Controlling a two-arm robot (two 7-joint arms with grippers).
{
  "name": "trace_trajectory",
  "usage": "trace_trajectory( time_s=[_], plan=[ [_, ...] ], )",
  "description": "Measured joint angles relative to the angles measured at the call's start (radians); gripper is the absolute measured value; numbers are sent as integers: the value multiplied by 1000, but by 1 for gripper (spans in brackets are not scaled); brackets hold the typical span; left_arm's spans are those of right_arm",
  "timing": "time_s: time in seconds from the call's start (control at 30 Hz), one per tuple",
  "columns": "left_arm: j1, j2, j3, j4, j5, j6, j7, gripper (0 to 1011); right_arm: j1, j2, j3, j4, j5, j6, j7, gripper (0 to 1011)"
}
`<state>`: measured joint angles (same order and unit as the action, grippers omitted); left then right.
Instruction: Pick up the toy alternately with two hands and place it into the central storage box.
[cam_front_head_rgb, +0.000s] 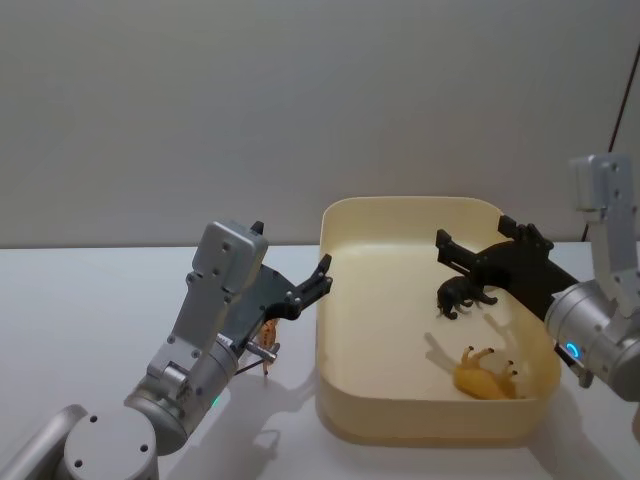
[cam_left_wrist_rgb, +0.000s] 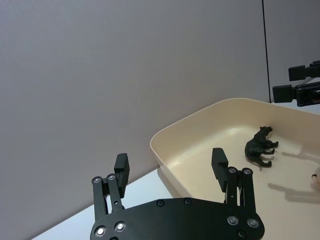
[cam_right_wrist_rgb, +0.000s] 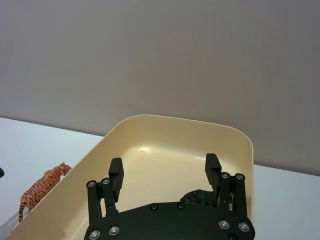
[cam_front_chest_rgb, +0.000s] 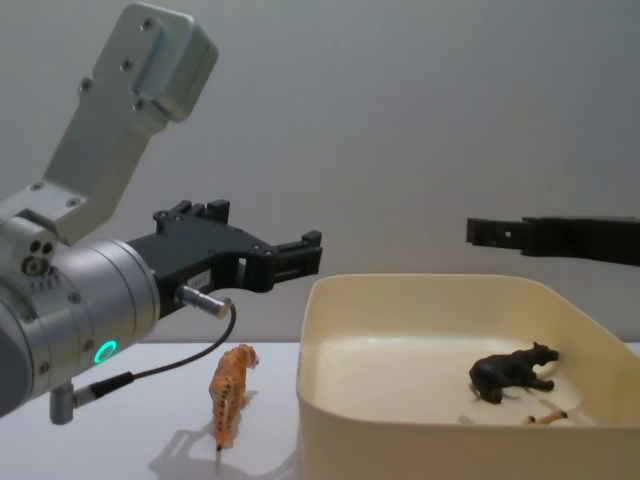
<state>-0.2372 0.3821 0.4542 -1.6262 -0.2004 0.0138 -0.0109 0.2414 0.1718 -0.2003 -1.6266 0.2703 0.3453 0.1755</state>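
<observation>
The left end effector (cam_left_wrist_rgb: 170, 165) hangs with its two fingers spread wide and nothing between them, over the white surface (cam_left_wrist_rgb: 134, 194) beside the cream box (cam_left_wrist_rgb: 200, 113). A black toy animal (cam_left_wrist_rgb: 260, 147) lies inside the box. The right end effector (cam_left_wrist_rgb: 300, 88) hovers above the box.

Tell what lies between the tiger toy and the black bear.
In the chest view, the storage box's left wall, then bare box floor, separates tiger from black bear.

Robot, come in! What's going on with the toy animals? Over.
Both open, empty: left gripper above the tiger, right gripper over the storage box. Tiger outside box; bear, yellow toy inside. Nothing between tiger and box.
</observation>
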Motion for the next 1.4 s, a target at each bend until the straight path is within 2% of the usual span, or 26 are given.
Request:
trace_trajectory(
  time_s=[0.07, 0.33, 0.77, 0.97, 1.13, 1.4],
  plan=[
    [0, 0, 0, 0, 0, 0, 0, 1001, 1, -1, -2, 1, -2, 1, 1, 1001],
    [5, 1, -1, -4, -5, 8, 0, 1001, 5, -5, -5, 3, -5, 4, 4, 1001],
    [55, 39, -17, -74, -86, 95, 34, 1001, 8, -8, -7, 5, -8, 6, 5, 1001],
    [59, 42, -24, -79, -114, 123, 24, 1001, 8, -8, -8, 5, -9, 6, 6, 1001],
    [44, 34, -27, -60, -123, 153, -9, 1001, 8, -9, -8, 5, -9, 7, 6, 1001],
    [-2, 5, -31, 11, -116, 219, -64, 1001, 9, -9, -9, 5, -9, 7, 6, 1001]
  ],
)
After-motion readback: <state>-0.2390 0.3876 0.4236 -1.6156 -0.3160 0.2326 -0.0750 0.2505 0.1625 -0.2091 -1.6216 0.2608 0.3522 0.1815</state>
